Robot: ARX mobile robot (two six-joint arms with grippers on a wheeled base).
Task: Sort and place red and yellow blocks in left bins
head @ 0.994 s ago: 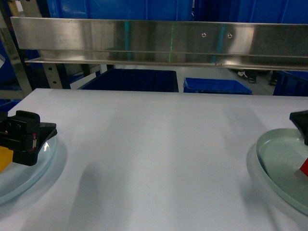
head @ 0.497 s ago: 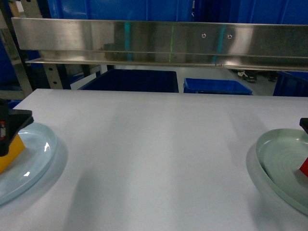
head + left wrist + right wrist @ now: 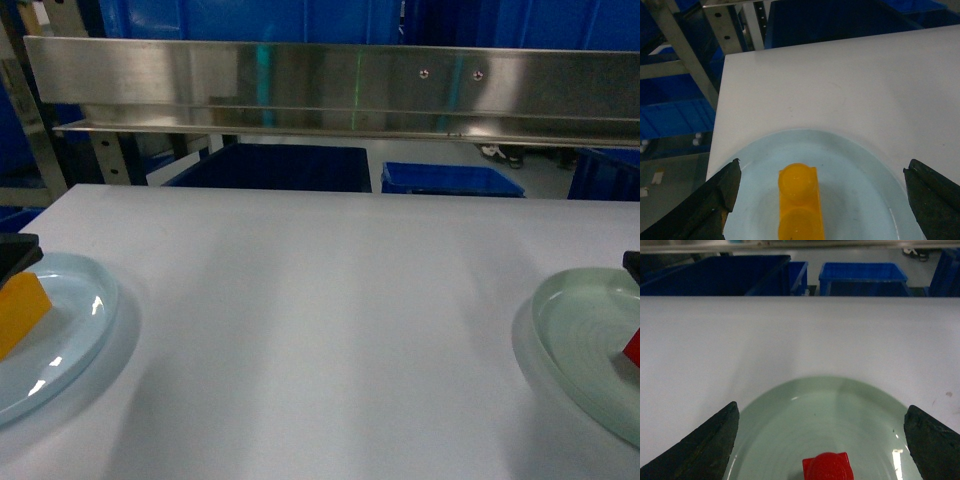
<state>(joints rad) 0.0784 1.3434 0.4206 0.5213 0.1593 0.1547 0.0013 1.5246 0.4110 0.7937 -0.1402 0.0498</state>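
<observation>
Left claw (image 3: 822, 200): jaws spread wide, one at each lower corner of the left wrist view, holding nothing; the single yellow block (image 3: 799, 202) lies between them, untouched. Right claw (image 3: 822, 442): likewise wide open and empty, its two jaws flanking the single red block (image 3: 827, 466) without contact. Two round plates stand on the white worktop (image 3: 330, 320). The pale blue plate (image 3: 70, 330), at the near left edge, carries the yellow block (image 3: 20, 308), which shows two round studs in the left wrist view. The pale green plate (image 3: 585, 340), at the near right edge, carries the red block (image 3: 632, 346), cut off by the frame in the head view. The plates are well apart. Beyond the far edge of the worktop, two blue bins (image 3: 452, 179) sit below a steel rail (image 3: 330, 90).
</observation>
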